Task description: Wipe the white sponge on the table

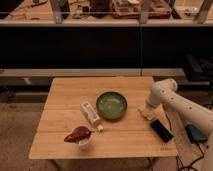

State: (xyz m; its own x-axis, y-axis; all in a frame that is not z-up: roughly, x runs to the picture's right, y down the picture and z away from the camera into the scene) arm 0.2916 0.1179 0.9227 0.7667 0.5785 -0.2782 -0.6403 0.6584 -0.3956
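gripper (146, 111): fingers shut | white sponge (148, 114): cannot be made out
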